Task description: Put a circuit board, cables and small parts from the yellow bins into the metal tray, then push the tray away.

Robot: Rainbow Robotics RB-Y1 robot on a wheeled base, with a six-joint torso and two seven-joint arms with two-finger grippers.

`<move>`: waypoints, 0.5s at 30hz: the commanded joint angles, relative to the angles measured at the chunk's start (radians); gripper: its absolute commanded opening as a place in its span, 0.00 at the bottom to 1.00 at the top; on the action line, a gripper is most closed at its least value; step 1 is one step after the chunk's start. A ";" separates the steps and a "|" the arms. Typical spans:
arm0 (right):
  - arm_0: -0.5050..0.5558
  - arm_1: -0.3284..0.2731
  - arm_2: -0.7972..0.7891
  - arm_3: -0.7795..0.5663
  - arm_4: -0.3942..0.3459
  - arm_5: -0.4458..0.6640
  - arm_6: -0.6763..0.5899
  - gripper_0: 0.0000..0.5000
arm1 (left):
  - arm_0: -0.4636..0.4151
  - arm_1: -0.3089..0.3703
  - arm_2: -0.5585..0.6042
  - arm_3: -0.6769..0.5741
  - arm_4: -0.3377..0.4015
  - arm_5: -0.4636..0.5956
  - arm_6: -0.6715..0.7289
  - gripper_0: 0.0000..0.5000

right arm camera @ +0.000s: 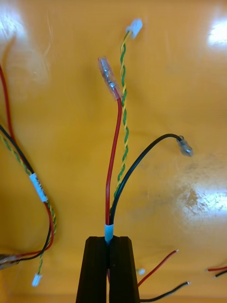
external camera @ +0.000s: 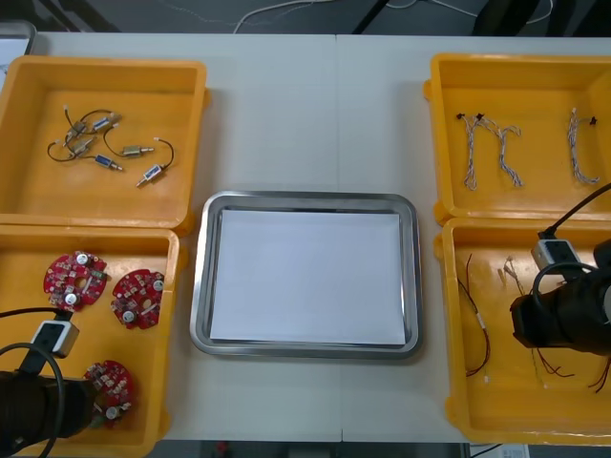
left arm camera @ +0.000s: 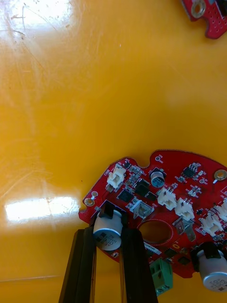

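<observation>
1. Your left gripper is in the near left bin, its jaws clamped on a silver cylinder that stands on a red circuit board.
2. Your right gripper is over the near right bin, its jaws squeezed onto a cable bundle of red, black and yellow-green wires.
3. The tray sits between the bins, white inside.
</observation>
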 commanded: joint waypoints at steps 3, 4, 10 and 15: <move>-0.040 0.003 -0.146 -0.086 -0.089 0.095 0.055 0.00 | -0.035 -0.005 0.003 0.017 -0.038 -0.009 -0.087 0.20; -0.045 0.003 -0.164 -0.097 -0.103 0.115 0.058 0.00 | -0.041 -0.004 0.009 0.016 -0.041 -0.002 -0.087 0.20; -0.083 0.003 -0.250 -0.139 -0.171 0.213 0.073 0.00 | -0.076 0.004 0.038 0.017 -0.070 0.028 -0.093 0.20; -0.115 0.003 -0.282 -0.163 -0.194 0.213 0.083 0.00 | -0.092 0.024 0.058 0.019 -0.070 0.028 -0.093 0.21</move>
